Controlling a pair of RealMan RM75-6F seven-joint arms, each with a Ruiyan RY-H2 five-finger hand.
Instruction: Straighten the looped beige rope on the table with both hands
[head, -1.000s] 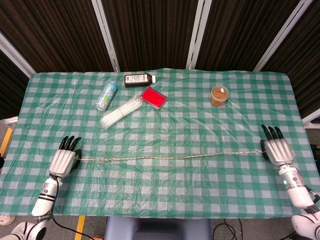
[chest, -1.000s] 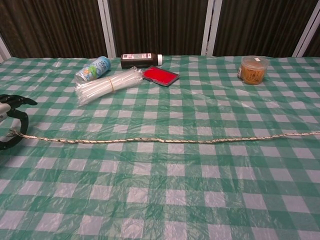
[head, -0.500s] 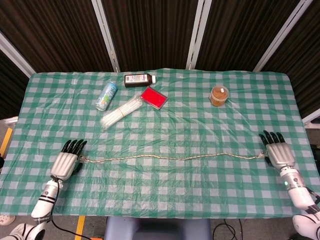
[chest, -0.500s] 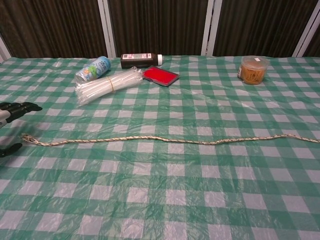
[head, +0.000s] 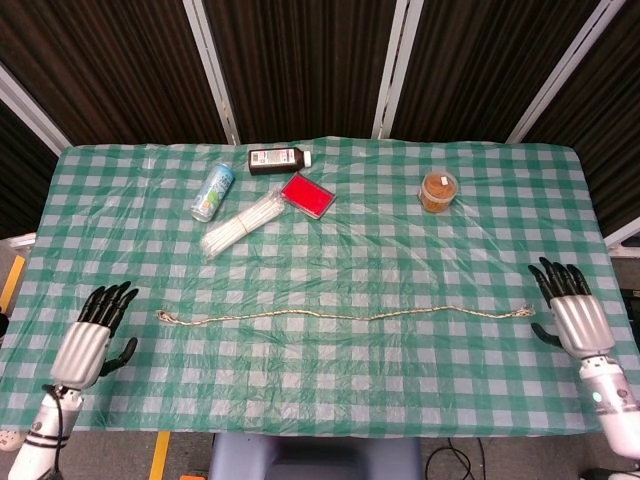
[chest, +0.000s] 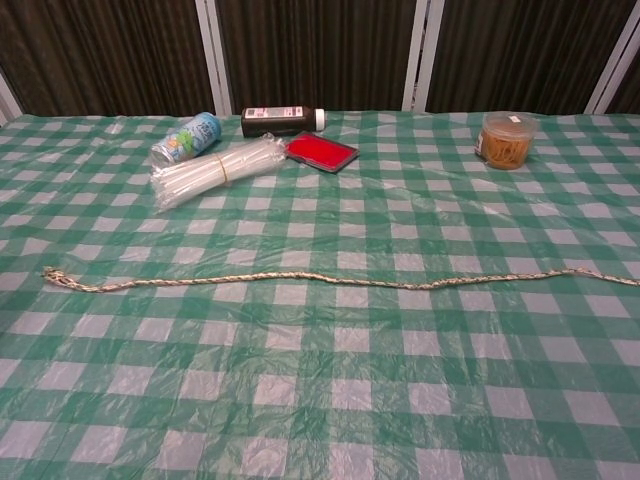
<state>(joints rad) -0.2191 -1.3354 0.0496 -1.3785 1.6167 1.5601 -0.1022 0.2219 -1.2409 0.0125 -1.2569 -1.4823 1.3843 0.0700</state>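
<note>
The left hand (head: 88, 335) hovered released, dark fingers spread, well apart from the thin beige braided rope (head: 340, 316); the right hand (head: 572, 312) was likewise released, near that rope's other end. The rope lay nearly straight, its long axis running across the green-checked desk (head: 320, 390). Both hands had drawn back from the rope's ends since half a second earlier.
</note>
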